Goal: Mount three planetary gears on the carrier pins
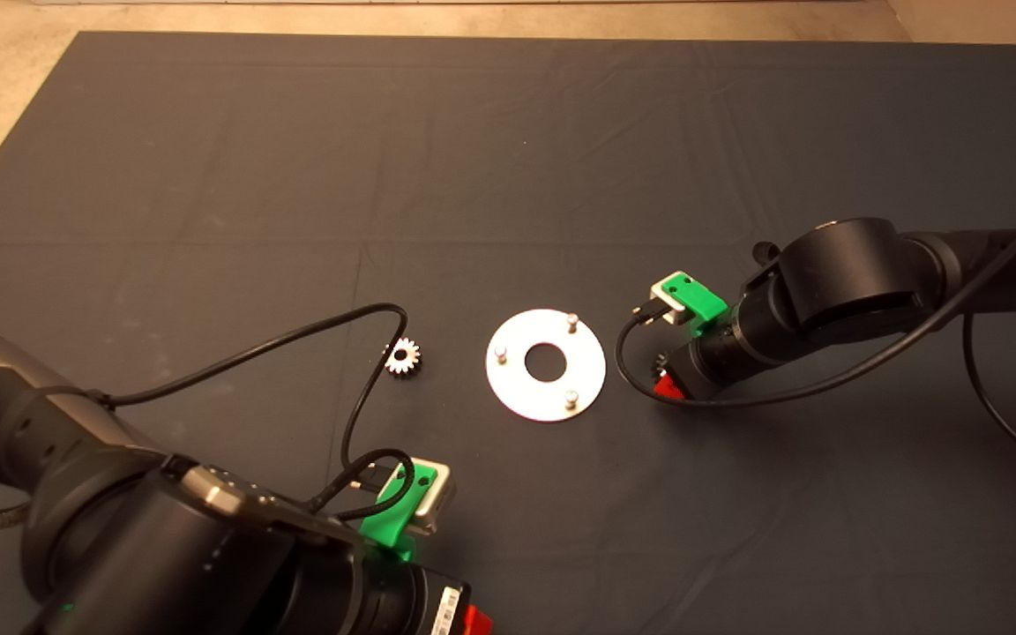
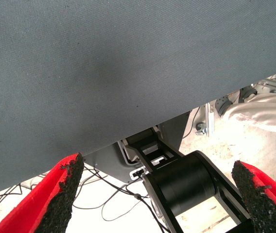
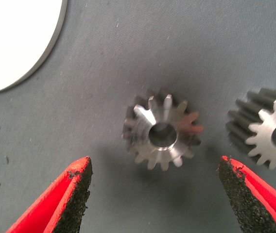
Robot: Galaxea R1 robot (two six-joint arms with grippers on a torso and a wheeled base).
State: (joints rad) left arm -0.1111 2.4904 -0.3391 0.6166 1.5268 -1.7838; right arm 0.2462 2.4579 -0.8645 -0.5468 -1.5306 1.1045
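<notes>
The shiny silver disc (image 1: 512, 384) lies mid-mat with three bare carrier pins (image 1: 571, 321) upright around its centre hole. One planetary gear (image 1: 402, 357) lies flat on the mat left of the disc. My right gripper (image 1: 665, 381) is low over the mat just right of the disc. In the right wrist view it (image 3: 155, 194) is open, its fingers astride a second gear (image 3: 161, 130) lying flat without touching it. A third gear (image 3: 269, 128) lies beside that one, outside the fingers. The disc's rim (image 3: 16, 43) shows there too. My left gripper (image 2: 157, 194) is open and empty.
My left arm waits at the mat's front-left edge, with its gripper (image 1: 475, 620) at the picture's bottom. Its wrist view looks past the mat's edge (image 2: 128, 73) at the floor, cables and a person's leg (image 2: 262, 111). Black cables (image 1: 358, 388) loop over the mat near both wrists.
</notes>
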